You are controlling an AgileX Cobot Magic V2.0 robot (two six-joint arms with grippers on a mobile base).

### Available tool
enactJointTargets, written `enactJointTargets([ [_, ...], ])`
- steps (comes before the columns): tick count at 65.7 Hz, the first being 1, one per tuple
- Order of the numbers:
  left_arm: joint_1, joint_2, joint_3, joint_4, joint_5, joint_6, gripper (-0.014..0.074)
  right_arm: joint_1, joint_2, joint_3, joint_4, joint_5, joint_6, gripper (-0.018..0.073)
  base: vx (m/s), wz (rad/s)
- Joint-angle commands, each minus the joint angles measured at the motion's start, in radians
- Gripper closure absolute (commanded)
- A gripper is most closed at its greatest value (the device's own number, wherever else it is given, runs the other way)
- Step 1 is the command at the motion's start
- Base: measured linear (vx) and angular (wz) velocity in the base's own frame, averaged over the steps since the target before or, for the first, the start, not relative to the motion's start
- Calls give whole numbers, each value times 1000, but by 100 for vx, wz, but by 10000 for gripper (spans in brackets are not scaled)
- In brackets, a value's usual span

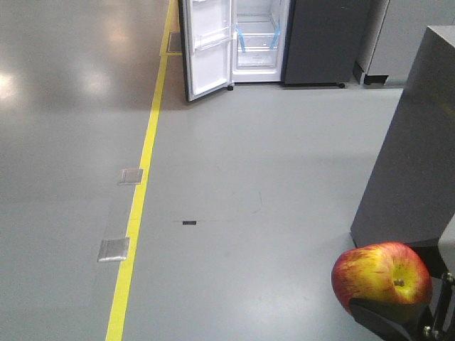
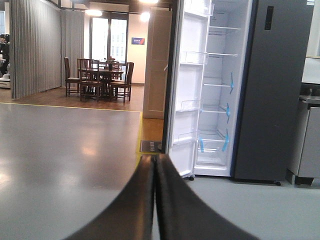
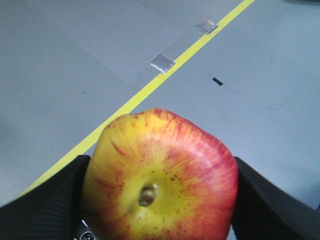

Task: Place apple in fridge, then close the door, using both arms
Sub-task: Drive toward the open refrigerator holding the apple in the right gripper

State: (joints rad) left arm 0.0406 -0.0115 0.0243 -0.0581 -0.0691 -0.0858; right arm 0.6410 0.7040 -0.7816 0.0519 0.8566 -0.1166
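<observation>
Two arms, one load. Grey floor (image 1: 270, 163) fills the front view. Fridge (image 1: 320, 42) at 12 o'clock, far off, white inside showing, blue tape strips (image 1: 241, 39) on the shelves. Door (image 1: 208, 46) swung wide open on the fridge's 9 o'clock side, white liner and clear bins facing out. Grey cabinet (image 1: 412, 142) at 3 o'clock, close. Yellow line (image 1: 142, 177) runs from 7 toward 12 o'clock across the floor.

Apple (image 1: 380, 277) at 5 o'clock in the front view, well apart from the fridge, off the floor, clamped in the right jaws. Right wrist view: stem dimple faces the camera, black fingers (image 3: 45, 200) touch both sides of the apple. Left jaws pressed together, nothing between them, pointing toward the open fridge at 1 o'clock.
</observation>
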Motion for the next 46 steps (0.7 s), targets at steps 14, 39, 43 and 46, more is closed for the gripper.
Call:
enactJointTargets([
  [14, -2, -15, 29, 0, -72, -9, 602, 1, -3, -29, 2, -67, -6, 376, 44, 0],
  [39, -2, -15, 29, 0, -72, -9, 602, 1, -3, -29, 2, -67, -6, 376, 41, 5],
  [43, -2, -15, 29, 0, -72, -9, 602, 1, -3, -29, 2, -67, -6, 376, 41, 6],
  [46, -2, -15, 29, 0, -72, -9, 602, 1, -3, -29, 2, -67, -6, 376, 40, 5],
])
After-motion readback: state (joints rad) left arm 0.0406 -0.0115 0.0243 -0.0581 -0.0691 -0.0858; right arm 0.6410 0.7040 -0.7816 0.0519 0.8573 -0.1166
